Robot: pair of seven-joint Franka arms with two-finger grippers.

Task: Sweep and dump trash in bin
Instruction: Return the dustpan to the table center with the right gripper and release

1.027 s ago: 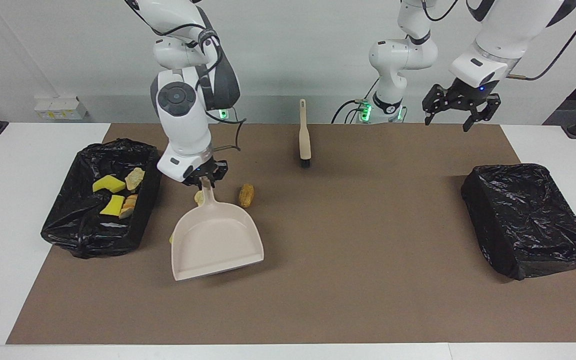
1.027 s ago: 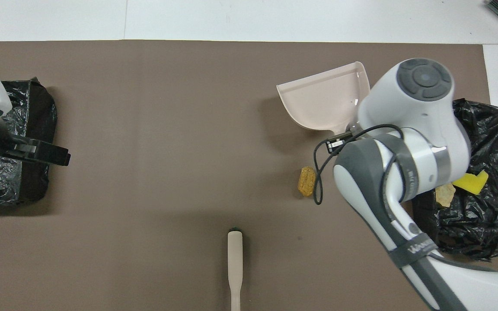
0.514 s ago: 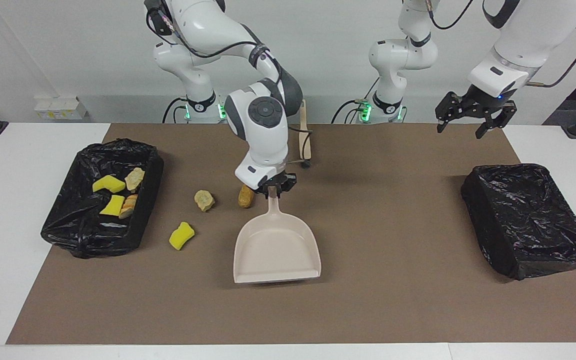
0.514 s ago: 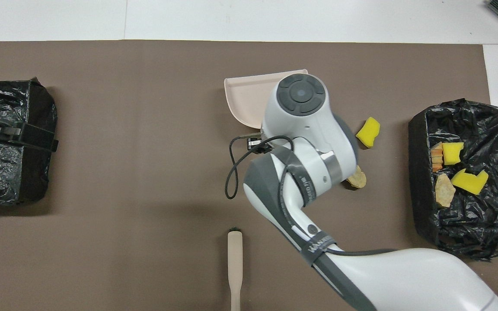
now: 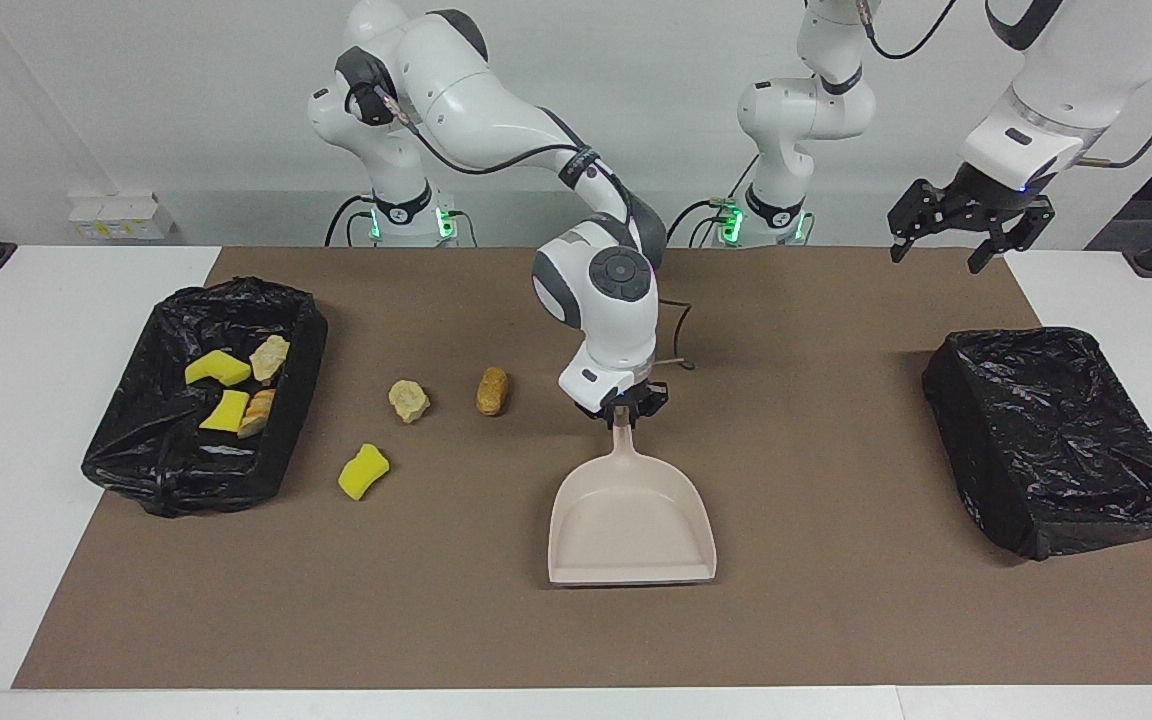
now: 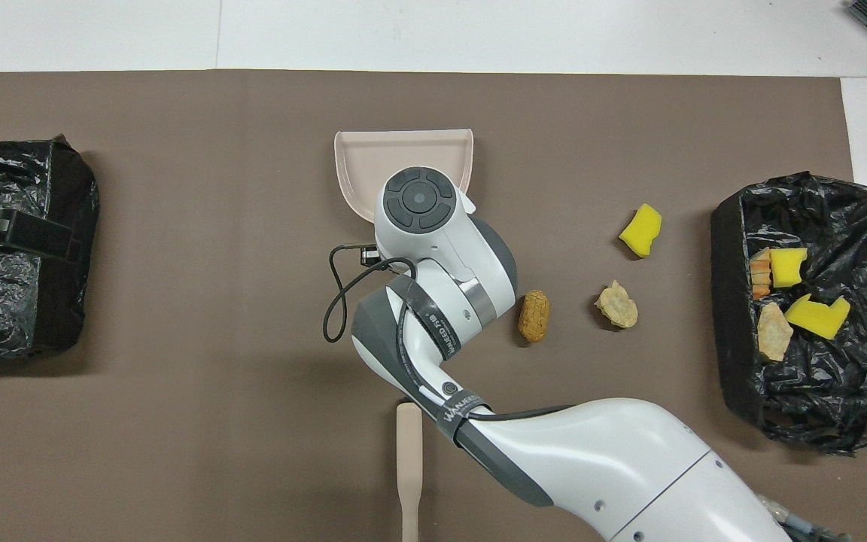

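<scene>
My right gripper (image 5: 622,411) is shut on the handle of the beige dustpan (image 5: 633,520) at the middle of the brown mat, pan mouth pointing away from the robots. In the overhead view the right wrist hides that gripper and part of the dustpan (image 6: 373,154). Three pieces of trash lie on the mat toward the right arm's end: a brown roll (image 5: 492,390) (image 6: 533,315), a beige lump (image 5: 408,400) (image 6: 616,304) and a yellow sponge (image 5: 363,471) (image 6: 642,229). The black-lined bin (image 5: 166,480) (image 6: 817,406) holds several scraps. My left gripper (image 5: 966,228) hangs open, waiting.
A second black-lined bin (image 5: 1056,440) (image 6: 19,316) sits at the left arm's end, partly under the left gripper (image 6: 16,232). The brush (image 6: 408,467) lies near the robots at mid-table, its bristle end under the right arm; the facing view hides it.
My right gripper carried the dustpan from beside the bin with scraps to the middle of the mat, uncovering the lump and sponge. The left gripper drifted slightly toward its own end.
</scene>
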